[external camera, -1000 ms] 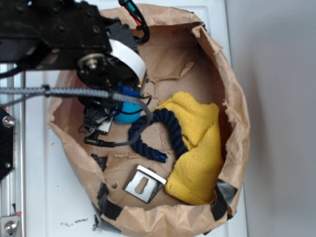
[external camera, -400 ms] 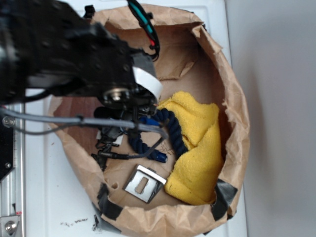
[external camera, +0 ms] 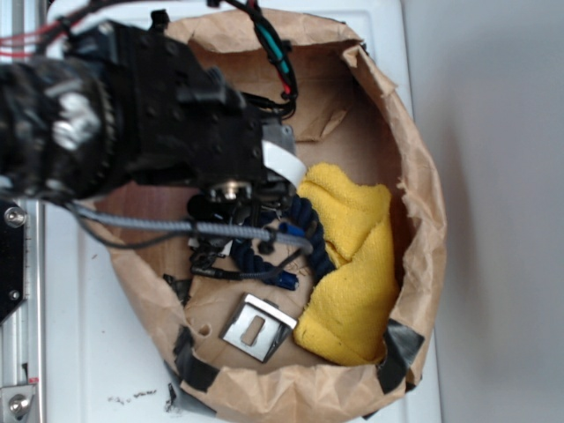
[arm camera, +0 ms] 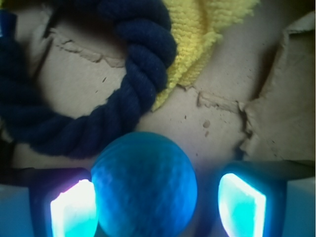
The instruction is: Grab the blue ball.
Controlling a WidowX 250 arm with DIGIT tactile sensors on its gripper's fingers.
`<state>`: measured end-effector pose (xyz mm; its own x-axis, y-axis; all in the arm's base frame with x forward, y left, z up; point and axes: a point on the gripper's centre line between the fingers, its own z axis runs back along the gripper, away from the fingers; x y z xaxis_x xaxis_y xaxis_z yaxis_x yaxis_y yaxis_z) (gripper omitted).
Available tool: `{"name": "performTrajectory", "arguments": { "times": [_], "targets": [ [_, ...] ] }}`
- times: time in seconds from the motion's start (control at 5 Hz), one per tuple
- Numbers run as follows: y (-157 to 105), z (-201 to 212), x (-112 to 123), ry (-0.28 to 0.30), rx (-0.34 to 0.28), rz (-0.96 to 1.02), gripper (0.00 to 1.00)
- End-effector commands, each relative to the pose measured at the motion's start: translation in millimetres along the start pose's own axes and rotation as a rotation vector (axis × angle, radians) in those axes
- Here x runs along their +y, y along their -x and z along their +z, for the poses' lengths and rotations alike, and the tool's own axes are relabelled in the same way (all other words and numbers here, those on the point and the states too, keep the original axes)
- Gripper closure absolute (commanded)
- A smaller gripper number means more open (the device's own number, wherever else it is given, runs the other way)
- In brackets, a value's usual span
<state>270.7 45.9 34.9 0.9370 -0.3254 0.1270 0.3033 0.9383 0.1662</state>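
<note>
One small round teal-blue ball (arm camera: pixel 144 183) with a matte, finely dimpled surface sits on the brown paper floor, seen in the wrist view at the bottom centre between the two glowing pads (arm camera: pixel 73 209) of the black gripper (arm camera: pixel 157 206). The jaws stand apart: the left pad lies just beside the ball, possibly touching it, while a plain gap remains between the ball and the right pad, so the ball is bracketed but not visibly clamped. One dark navy twisted rope loop (arm camera: pixel 139 59) curves round the far and left side of the ball, its near strand just beside the ball's upper left. One yellow knitted cloth (arm camera: pixel 197 34) lies beyond the rope, with one corner tucked under it. In the exterior view the ball itself is hidden beneath the black robot arm (external camera: pixel 132 123), which reaches from the left into one wide brown paper bag (external camera: pixel 414 185) with rolled walls, patched with black tape (external camera: pixel 398 348) at the lower rim. The rope (external camera: pixel 304 233) shows just right of the arm's wrist, touching the yellow cloth (external camera: pixel 352 264). One flat silver metal plate with a slot (external camera: pixel 256 328) lies alone on the bag floor, below the rope and left of the cloth. One grey braided cable (external camera: pixel 176 225) crosses under the arm. The bag rests on one white surface (external camera: pixel 88 352).
</note>
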Motion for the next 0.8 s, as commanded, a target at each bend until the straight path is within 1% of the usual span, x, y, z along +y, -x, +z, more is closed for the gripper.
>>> {"name": "performTrajectory", "arguments": {
  "times": [0.0,0.2,0.6],
  "targets": [
    [-12,9,11,-0.076,-0.056,0.025,1.0],
    [-13,22,25,-0.056,-0.061,0.089,1.0],
    [-6,95,76,0.037,-0.132,0.28,1.0]
  ]
}}
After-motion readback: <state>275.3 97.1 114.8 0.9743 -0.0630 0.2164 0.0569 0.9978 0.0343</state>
